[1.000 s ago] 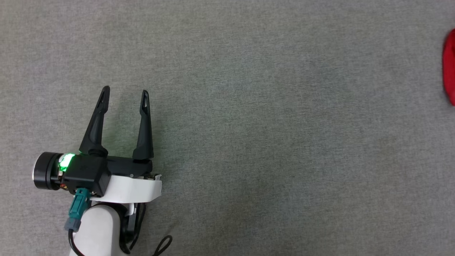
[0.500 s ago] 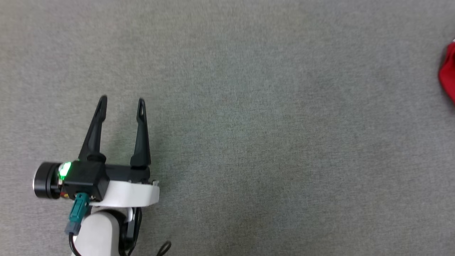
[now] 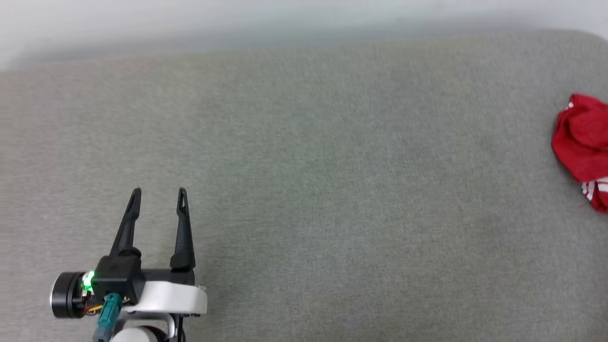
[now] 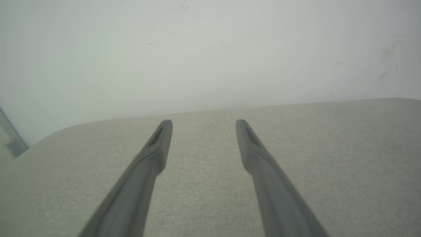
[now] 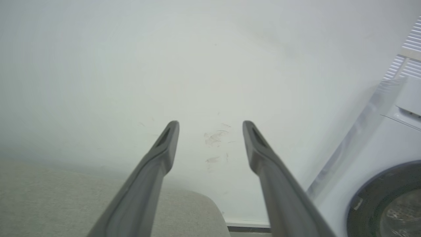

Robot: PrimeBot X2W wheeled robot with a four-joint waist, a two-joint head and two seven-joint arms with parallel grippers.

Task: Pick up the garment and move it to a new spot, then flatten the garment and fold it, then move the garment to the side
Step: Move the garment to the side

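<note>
The light is soft and even, coming from overhead, with no hard shadows or glare. In the head view the grey counter (image 3: 332, 190) is lit uniformly, its weave slightly smeared, and its far edge melts into the pale wall (image 3: 190, 23). The left end effector (image 3: 158, 192) throws only a faint shadow; the green lamp (image 3: 87, 280) on it is blown out. The garment (image 3: 582, 142) is a saturated red. Both wrist views are hazy and low in contrast. There the right end effector (image 5: 210, 126) blurs toward the bottom edge and looks grey. Wide-angle distortion curves the counter's edge and tilts the washer (image 5: 388, 164).
</note>
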